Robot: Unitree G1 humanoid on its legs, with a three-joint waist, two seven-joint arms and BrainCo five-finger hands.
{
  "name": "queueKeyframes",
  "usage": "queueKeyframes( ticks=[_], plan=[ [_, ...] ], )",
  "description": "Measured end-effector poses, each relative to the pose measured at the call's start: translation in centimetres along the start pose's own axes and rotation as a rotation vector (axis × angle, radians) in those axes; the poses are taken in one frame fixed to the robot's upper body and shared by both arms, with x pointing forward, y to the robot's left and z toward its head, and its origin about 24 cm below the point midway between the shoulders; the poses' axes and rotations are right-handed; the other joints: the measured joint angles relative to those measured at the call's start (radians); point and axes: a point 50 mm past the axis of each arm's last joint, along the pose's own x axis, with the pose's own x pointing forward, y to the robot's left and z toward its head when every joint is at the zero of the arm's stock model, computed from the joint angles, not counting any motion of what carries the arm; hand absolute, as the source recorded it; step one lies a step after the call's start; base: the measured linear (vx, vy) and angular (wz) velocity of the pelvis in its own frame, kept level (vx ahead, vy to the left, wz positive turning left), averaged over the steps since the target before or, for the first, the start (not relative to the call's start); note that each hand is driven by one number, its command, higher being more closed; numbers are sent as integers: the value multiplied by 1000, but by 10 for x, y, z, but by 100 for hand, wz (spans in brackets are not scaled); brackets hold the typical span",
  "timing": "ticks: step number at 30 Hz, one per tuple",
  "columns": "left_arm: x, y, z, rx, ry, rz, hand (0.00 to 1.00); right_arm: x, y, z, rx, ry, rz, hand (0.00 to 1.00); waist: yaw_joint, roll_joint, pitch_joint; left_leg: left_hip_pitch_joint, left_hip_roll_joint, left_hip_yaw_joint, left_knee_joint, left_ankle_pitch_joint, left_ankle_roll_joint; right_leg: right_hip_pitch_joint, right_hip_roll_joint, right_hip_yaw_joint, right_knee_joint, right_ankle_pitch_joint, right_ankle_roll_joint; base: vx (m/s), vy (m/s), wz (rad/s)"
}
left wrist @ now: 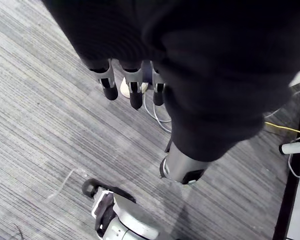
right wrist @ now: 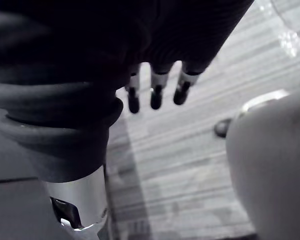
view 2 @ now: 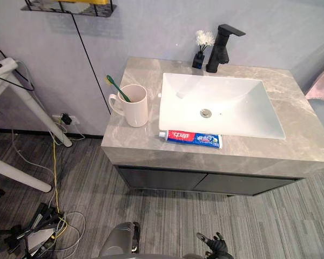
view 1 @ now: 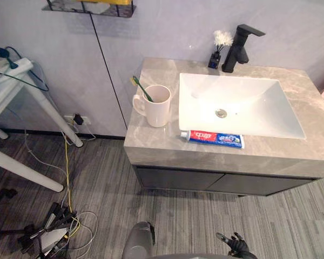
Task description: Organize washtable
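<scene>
Left hand (left wrist: 133, 91): hangs low over the grey striped floor (left wrist: 45, 125), fingers straight and relaxed, holding nothing.
Mug (view 1: 157, 106): cream, upright on the left part of the counter (view 1: 151, 147), handle turned to the left.
Toothbrush (view 1: 142, 89): green, standing in the mug, leaning up and left over its rim.
Toothpaste tube (view 1: 213, 139): lying flat on the counter's front strip, just in front of the sink, near the mug but not touching it.
Tube's long axis: left to right along the front edge, white cap end toward the mug.
Sink (view 1: 259, 116): white basin, right of the mug.
Vase (view 1: 215, 57): small and dark, with a white flower, at the back beside the faucet.
Faucet (view 1: 237, 49): black, upright behind the sink.
Right hand (right wrist: 156, 94): low over the floor, fingers loosely extended, nothing in them; its dark tips also show at the bottom of the left eye view.
Key relation: every counter item lies ahead of and above both hands, well apart from them.
Nearer hand (judgement): the right for the tube, the left for the mug.
View difference: the eye views give the counter layout; the wrist views give each hand's fingers.
</scene>
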Motion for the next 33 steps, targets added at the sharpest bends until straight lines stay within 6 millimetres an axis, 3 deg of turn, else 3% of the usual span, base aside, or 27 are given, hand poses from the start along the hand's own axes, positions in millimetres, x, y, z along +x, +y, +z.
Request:
queueKeyframes(
  ticks=[2,4,5,6,8,9,10,12,15,16,17,19,21,22,23,24,27,28,33],
  plan=[
    [1,-2,3,-42,-3,9,0,0,-2,-3,39,15,-17,0,24,0,-15,4,-4,29,29,-55,7,-6,-20,14,1,1,2,140,190,-42],
    [0,-4,0,-37,14,3,0,0,-2,-1,69,15,-21,0,23,0,-35,67,-27,89,-20,-78,26,-85,-64,56,179,-4,-8,225,227,-55],
    [1,-4,0,-30,14,1,0,1,-2,1,69,9,-17,0,22,0,-35,93,-33,105,-40,-79,29,-135,-78,69,285,-6,-36,257,253,-50],
    [1,-4,2,9,13,-11,0,3,-6,7,63,-8,-19,0,6,11,-30,183,-38,129,-84,-80,52,-274,-97,98,613,44,-143,277,231,-29],
    [3,-1,5,30,4,-8,0,2,-5,5,63,-2,-17,0,-18,6,-32,245,-37,136,-114,-81,58,-322,-92,99,763,40,-141,204,103,3],
    [5,-1,10,46,-10,-10,0,2,-4,3,61,4,-14,0,-35,-5,-37,300,-35,136,-155,-78,60,-350,-78,59,834,21,-131,183,24,11],
    [6,-5,15,60,-24,-23,0,1,-5,2,60,6,-14,0,-33,-5,-38,344,-29,142,-189,-75,54,-365,-66,14,836,-2,-123,330,10,1],
    [7,-14,23,84,-51,-52,0,1,-5,1,62,5,-15,0,-36,-1,-40,392,-14,147,-235,-67,40,-396,-39,-60,757,-39,-107,260,-31,-2],
    [9,-28,36,73,-87,-78,0,1,-3,2,64,1,-11,0,-43,-2,-43,418,8,129,-246,-63,3,-418,12,-97,486,-12,-115,324,-155,14],
    [9,-29,40,71,-105,-79,0,0,0,-3,65,17,-6,0,-41,-22,-55,422,-4,109,-246,-62,-15,-398,31,-85,340,115,-150,298,-200,21],
    [6,-41,39,59,-100,-104,0,-1,-3,-4,62,20,-12,0,-39,-9,-66,430,10,76,-246,-67,-34,-372,45,-91,328,94,-122,322,-238,25],
    [3,-54,36,52,-96,-135,0,0,-8,-1,42,11,-19,0,-37,20,-73,434,32,30,-252,-41,-75,-354,54,-111,331,81,-130,207,-178,30],
    [0,-63,34,66,-98,-160,0,0,-10,0,35,12,-22,0,-41,27,-75,457,35,-11,-277,-14,-89,-325,51,-146,338,34,-132,198,-189,38],
    [0,-64,33,70,-94,-156,0,1,-13,-2,61,30,-47,0,-44,35,-81,467,35,-26,-294,14,-93,-308,50,-163,331,28,-134,129,-145,38],
    [0,-62,34,70,-96,-152,0,1,-16,-3,76,40,-67,0,-46,23,-79,467,33,-37,-310,45,-94,-288,50,-177,301,28,-134,130,-158,41],
    [0,-62,34,71,-97,-152,0,0,-17,-4,85,48,-74,0,-47,29,-82,470,36,-47,-330,62,-101,-265,60,-197,255,30,-135,79,-122,30],
    [0,-61,28,73,-82,-154,0,1,-19,-6,92,62,-82,0,-54,42,-89,485,54,-63,-380,77,-97,-210,109,-217,133,77,-139,35,-58,13],
    [5,-19,11,114,-4,-91,0,2,-24,-9,91,81,-83,0,-62,41,-59,542,-5,-125,-530,45,-64,-119,137,-143,-171,283,-99,0,0,0],
    [5,-19,11,114,-4,-91,0,2,-24,-8,90,80,-83,0,-61,42,-58,542,-6,-125,-531,45,-64,-120,135,-144,-171,283,-99,0,0,0]
  ],
)
